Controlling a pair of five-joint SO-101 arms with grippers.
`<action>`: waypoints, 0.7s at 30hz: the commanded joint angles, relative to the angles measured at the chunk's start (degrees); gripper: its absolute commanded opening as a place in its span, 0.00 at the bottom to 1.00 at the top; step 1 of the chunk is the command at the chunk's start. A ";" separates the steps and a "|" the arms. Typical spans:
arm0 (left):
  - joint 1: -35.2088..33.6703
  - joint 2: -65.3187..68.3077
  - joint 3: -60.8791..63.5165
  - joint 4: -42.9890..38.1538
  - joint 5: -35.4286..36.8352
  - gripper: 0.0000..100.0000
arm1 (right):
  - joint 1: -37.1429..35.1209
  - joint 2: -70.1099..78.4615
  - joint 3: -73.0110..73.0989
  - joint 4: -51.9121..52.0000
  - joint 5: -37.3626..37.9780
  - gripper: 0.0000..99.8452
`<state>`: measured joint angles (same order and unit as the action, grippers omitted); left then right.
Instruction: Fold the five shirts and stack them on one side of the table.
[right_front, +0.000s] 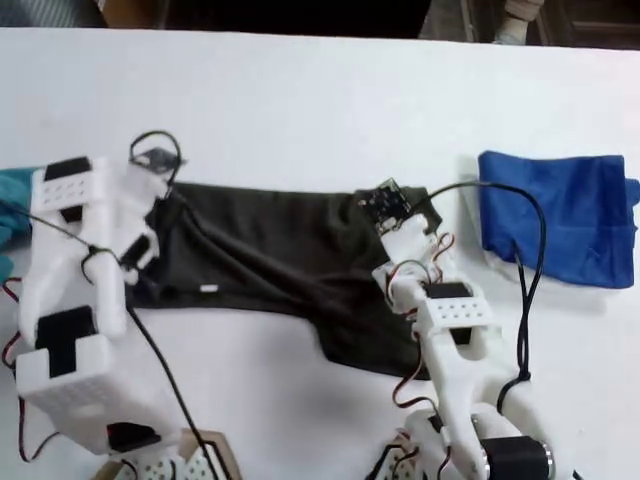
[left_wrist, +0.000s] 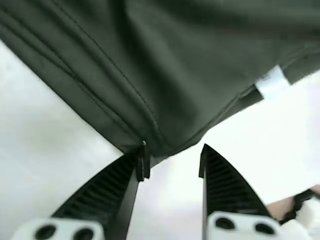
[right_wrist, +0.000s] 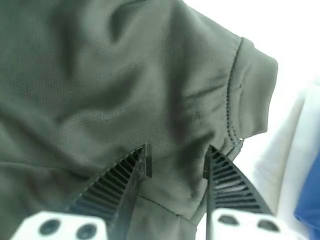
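Lying across the middle of the frame in the high view, a dark shirt (right_front: 280, 240) is spread flat but creased on the white table (right_front: 300, 100). Its long edge runs from the arm at centre left to the arm at lower right. A small white tag (right_front: 207, 289) shows on the shirt's lower edge, left of centre.

Left gripper (left_wrist: 172, 160): jaws apart, holding nothing. It sits low over a corner of the dark shirt (left_wrist: 165, 65). The cloth's edge lies right at the tip of one finger (left_wrist: 141, 162), and bare table shows between the two. The tag (left_wrist: 272, 82) is just beside this corner.

Right gripper (right_wrist: 177, 160): jaws apart, holding nothing. It is poised directly above the dark shirt (right_wrist: 110, 85), near a stitched hem at the shirt's right end. Both fingers (right_wrist: 144, 161) stand over the fabric; whether they touch it cannot be told.

A blue shirt (right_front: 560, 215) lies folded at the right edge of the high view, just beside the dark shirt's right end and apart from it. A sliver of it (right_wrist: 311, 200) also shows past the right gripper. A teal cloth (right_front: 15, 190) peeks in at the far left edge, partly behind the left arm.
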<state>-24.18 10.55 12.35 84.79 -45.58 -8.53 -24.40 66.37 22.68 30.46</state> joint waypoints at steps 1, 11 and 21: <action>-0.44 -2.81 -0.04 -0.35 -3.60 0.19 | -0.48 0.13 -0.18 -0.84 -0.35 0.18; -1.85 6.59 -0.57 -5.36 -7.30 0.18 | -0.48 0.04 -0.18 -0.84 -0.44 0.18; -2.11 6.68 -5.76 -3.34 -7.30 0.08 | -0.48 0.04 -0.18 -0.84 -0.35 0.18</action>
<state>-25.67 17.76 10.59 78.46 -52.35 -8.53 -24.40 66.37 22.68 30.46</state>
